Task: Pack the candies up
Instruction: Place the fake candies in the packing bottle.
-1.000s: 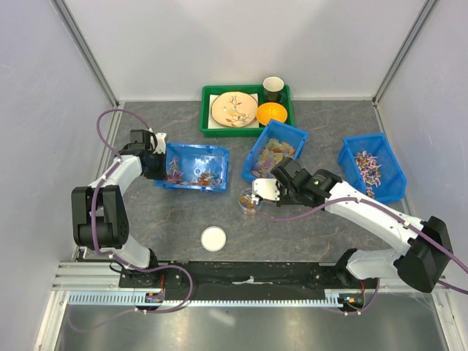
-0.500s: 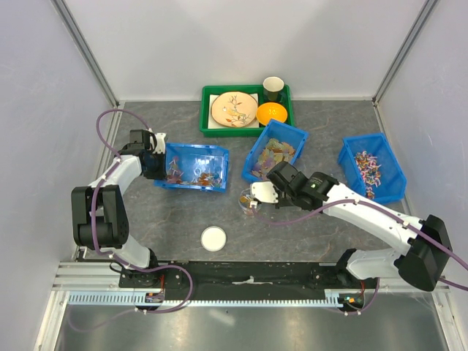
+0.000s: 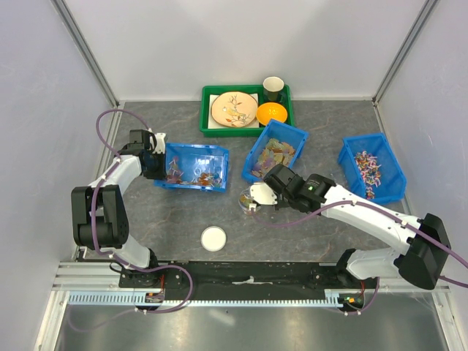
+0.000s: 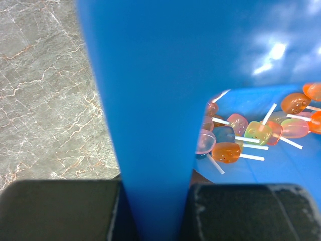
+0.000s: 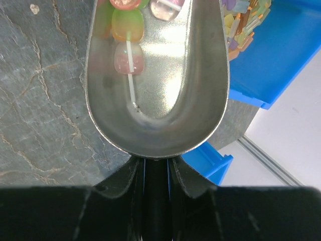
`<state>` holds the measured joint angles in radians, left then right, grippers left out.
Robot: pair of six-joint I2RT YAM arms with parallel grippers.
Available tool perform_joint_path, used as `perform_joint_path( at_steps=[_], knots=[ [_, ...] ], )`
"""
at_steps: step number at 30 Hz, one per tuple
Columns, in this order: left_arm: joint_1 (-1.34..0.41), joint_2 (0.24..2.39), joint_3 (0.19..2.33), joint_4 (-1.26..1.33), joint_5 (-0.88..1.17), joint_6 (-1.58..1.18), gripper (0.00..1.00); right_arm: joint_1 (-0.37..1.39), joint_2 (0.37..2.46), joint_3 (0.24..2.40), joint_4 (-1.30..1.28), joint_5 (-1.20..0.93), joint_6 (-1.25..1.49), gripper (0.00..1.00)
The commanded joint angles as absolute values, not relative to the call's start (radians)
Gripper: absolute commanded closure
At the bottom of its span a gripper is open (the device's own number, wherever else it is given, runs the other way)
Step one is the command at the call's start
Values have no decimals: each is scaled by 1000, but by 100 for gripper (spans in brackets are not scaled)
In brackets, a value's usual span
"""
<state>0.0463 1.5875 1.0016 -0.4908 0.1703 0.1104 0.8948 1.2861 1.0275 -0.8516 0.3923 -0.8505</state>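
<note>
Candies (image 3: pixel 194 176) on white sticks lie in mixed colours in a blue bin (image 3: pixel 197 151) on the left. My left gripper (image 3: pixel 153 158) is shut on that bin's left wall; in the left wrist view the wall (image 4: pixel 150 100) runs between the fingers of the gripper (image 4: pixel 155 201), and the candies (image 4: pixel 251 133) lie beyond it. My right gripper (image 3: pixel 281 184) is shut on the handle of a metal scoop (image 3: pixel 260 194). The scoop (image 5: pixel 165 85) carries a few candies (image 5: pixel 128 30) near its front. It hangs over a small clear container (image 3: pixel 246 202), partly hiding it.
A white round lid (image 3: pixel 213 238) lies near the front. A green tray (image 3: pixel 234 88) at the back holds a plate, an orange bowl and a cup. A middle blue bin (image 3: pixel 254 151) holds pastel packets. A blue bin (image 3: pixel 395 162) at the right holds tiny sweets.
My right arm has carried the scoop a little to the left, further over the clear container. The left arm and its bin have stayed still.
</note>
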Motion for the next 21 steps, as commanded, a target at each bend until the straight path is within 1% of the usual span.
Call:
perform_joint_path(
  at_steps=[1, 21],
  knots=[
    [57, 1608, 1005, -436, 172, 121, 99, 905, 1276, 1035, -821, 459, -865, 100],
    [64, 1611, 1005, -434, 172, 121, 98, 939, 1270, 1012, -798, 518, -902, 100]
  ],
)
